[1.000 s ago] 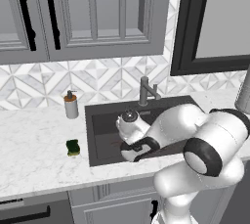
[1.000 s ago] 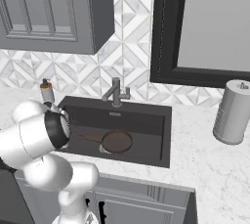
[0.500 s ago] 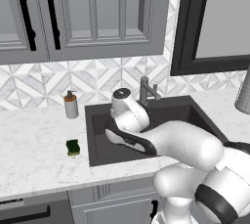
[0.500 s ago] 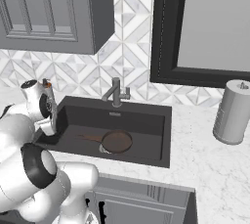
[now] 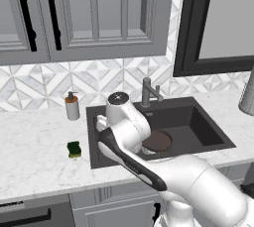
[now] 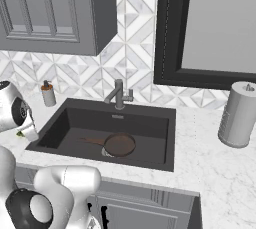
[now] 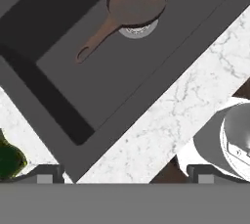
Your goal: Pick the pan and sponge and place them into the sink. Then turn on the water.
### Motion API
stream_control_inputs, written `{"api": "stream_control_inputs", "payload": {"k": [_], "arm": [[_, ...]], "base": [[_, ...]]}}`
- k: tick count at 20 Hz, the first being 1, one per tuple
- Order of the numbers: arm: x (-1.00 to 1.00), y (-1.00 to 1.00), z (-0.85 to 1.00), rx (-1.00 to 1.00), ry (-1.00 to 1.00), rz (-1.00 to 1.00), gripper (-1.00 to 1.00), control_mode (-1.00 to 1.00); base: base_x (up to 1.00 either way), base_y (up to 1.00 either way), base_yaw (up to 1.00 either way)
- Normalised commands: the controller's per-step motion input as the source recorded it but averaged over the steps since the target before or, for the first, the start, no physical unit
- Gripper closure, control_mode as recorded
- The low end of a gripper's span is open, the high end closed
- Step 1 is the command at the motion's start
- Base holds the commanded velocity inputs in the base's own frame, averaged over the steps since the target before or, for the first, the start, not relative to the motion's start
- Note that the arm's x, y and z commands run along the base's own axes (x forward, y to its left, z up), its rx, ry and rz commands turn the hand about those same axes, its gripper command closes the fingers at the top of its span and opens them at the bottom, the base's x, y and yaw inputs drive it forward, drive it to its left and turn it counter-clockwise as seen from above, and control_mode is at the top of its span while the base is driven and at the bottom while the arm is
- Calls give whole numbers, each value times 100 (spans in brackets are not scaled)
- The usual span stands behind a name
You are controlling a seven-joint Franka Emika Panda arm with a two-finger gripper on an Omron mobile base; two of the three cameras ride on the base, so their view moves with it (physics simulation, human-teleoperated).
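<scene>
Dark brown round shallow frying pan is lying inside the charcoal rectangular sink, ahead of the spread, empty fingertips; yellow-green sponge is waiting leftward on the counter, risking a sideways nudge during descent.

you have a soap bottle upright on the marble counter by the tiled backsplash, grey cabinets overhead, and a paper towel roll far right.

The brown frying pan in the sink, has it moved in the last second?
No. The round dark brown frying pan lies by the steel drain of the charcoal sink, as before.
</scene>
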Motion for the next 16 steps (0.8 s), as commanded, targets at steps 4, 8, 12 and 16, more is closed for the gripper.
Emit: {"api": "stream_control_inputs", "payload": {"k": [4,8,12,16], "arm": [[-21,33,0,-2,16,77,-100,-100],[1,32,0,0,7,59,-100,-100],[8,48,0,0,0,38,-100,-100],[13,62,0,0,0,7,-100,-100]], "base": [[0,0,0],[0,0,0],[0,0,0],[0,0,0]]}}
